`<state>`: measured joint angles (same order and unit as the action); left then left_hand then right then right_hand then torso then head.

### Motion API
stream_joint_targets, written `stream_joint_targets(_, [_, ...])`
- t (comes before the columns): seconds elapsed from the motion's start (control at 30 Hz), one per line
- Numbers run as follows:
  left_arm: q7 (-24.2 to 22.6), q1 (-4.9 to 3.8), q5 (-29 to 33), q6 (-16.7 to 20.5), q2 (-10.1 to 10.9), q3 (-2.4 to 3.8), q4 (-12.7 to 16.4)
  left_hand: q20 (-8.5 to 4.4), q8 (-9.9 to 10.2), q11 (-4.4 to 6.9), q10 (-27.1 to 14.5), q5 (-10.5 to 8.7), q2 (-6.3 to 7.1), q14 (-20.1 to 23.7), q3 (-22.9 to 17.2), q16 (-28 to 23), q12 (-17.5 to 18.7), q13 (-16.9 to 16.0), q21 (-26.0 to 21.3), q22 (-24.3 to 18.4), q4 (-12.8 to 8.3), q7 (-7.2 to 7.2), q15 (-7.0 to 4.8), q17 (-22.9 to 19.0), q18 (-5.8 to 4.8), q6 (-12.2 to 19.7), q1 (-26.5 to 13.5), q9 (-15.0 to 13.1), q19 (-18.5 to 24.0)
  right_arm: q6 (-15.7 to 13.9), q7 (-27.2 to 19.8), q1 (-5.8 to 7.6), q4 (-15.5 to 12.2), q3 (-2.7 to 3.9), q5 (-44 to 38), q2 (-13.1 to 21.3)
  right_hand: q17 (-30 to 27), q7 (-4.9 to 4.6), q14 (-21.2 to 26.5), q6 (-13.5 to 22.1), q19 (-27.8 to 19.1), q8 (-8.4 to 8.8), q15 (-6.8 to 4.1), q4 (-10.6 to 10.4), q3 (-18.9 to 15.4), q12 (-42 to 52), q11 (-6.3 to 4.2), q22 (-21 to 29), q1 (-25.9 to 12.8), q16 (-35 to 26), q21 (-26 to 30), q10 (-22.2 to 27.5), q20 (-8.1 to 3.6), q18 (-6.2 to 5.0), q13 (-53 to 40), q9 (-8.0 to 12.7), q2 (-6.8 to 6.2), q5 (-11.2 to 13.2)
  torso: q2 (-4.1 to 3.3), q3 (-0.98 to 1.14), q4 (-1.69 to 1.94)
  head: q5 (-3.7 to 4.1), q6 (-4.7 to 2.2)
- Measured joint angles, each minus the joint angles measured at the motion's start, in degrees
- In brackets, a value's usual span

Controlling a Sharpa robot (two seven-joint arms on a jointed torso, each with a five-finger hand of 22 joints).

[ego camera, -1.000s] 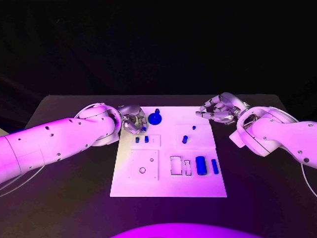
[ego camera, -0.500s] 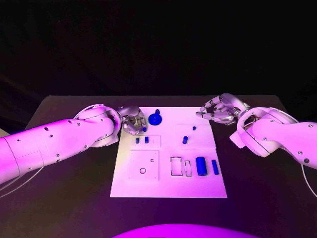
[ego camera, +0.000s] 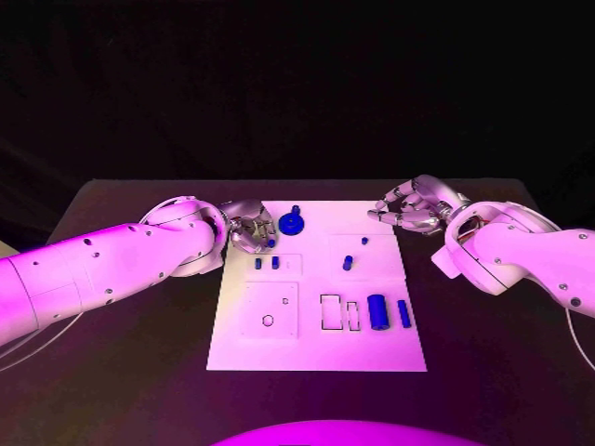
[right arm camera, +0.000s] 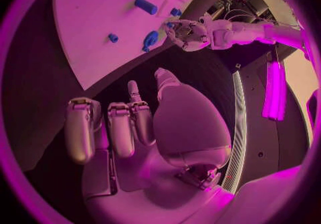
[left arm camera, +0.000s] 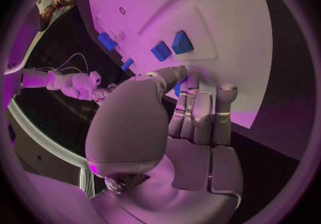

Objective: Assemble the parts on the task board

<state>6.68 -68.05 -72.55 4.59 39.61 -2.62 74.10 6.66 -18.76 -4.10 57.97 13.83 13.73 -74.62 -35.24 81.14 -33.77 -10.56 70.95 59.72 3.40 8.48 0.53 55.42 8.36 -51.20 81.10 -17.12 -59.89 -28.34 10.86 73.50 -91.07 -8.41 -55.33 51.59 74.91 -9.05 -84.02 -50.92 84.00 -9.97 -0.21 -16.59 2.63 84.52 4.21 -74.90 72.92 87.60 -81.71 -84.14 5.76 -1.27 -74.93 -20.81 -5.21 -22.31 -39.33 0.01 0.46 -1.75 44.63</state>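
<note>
- The white rectangular task board (ego camera: 318, 344) is seen lying flat in the middle of the black bench (ego camera: 124, 372), with shallow rectangular recesses cut into its surface.
- The left hand (ego camera: 251, 226) is placed at the board's far left edge. Its silver fingers (left arm camera: 200, 112) are curled in close together, their tips at the board's edge, and a small blue part (ego camera: 270, 242) shows right at the fingertips; whether that part is gripped or merely touched cannot be told.
- The right hand (ego camera: 415, 206) is held over the bench near the board's far right corner, its fingers (right arm camera: 123, 128) bent inward and apart, with nothing seen in them.
- A round dark blue disc with a short stem (ego camera: 292, 221) is seen on the far part of the board, just beside the left hand.
- Two small blue blocks (ego camera: 266, 263) lie side by side in a recess near the left edge.
- A blue peg (ego camera: 348, 262) stands near the board's middle, with a smaller blue stud (ego camera: 364, 240) beyond it.
- A thick blue cylinder (ego camera: 376, 309) and a thin blue bar (ego camera: 403, 312) lie side by side on the near right part of the board.
</note>
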Motion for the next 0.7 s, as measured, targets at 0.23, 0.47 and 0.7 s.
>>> stream_joint_targets(0.23, [0.14, 0.01, 0.16, -0.06, 0.23, 0.00, 0.00, 0.00, 0.48, 0.07, 0.34, 0.00, 0.00, 0.00, 0.00, 0.12, 0.21, -0.08, -0.23, 0.06, 0.00, 0.00, 0.00, 0.26, 0.00, 0.42, 0.00, 0.11, 0.00, 0.00, 0.00, -0.02, 0.02, 0.00, 0.00, 0.02, 0.00, 0.00, 0.00, 0.00, 0.00, 0.00, 0.00, 0.00, 0.00, 0.00, 0.00, 0.00, 0.00, -0.22, 0.00, 0.00, 0.00, 0.00, 0.00, 0.00, 0.00, 0.00, -0.01, 0.01, 0.00, -0.02, -0.01])
stream_joint_targets(0.47, [0.29, 0.02, 0.23, -0.07, 0.43, 0.00, 0.03, 0.00, 2.47, 0.29, 1.14, 0.00, 0.12, 0.00, 0.47, 0.56, 0.21, -0.61, -0.23, 0.33, -0.16, -0.19, 0.00, 1.25, 0.00, 2.48, 0.12, 0.51, 0.00, 0.00, 0.00, -0.04, 0.04, 0.00, 0.00, 0.04, -0.01, 0.00, 0.00, 0.00, 0.00, 0.00, 0.00, 0.00, 0.00, 0.00, 0.00, -0.02, 0.00, -0.23, 0.00, 0.00, 0.00, 0.00, 0.01, 0.00, 0.00, 0.00, -0.01, -0.01, 0.00, 0.01, 0.00])
stream_joint_targets(0.7, [0.40, 0.04, 0.27, -0.04, 0.64, 0.01, 0.14, 0.21, 2.70, 0.60, 1.46, 0.00, 0.23, -0.22, 0.47, 0.88, 0.21, -0.87, -0.23, 0.53, -0.16, -0.20, -0.22, 1.91, 0.00, 2.86, 0.23, 0.57, -0.22, 0.00, 0.00, -0.06, 0.06, -0.01, 0.00, 0.07, -0.01, 0.00, 0.00, 0.00, 0.00, 0.00, 0.00, 0.00, 0.00, 0.00, 0.00, -0.04, 0.00, -0.22, 0.00, 0.00, 0.00, 0.00, 0.01, 0.01, 0.00, 0.00, -0.01, -0.05, 0.00, 0.01, -0.02])
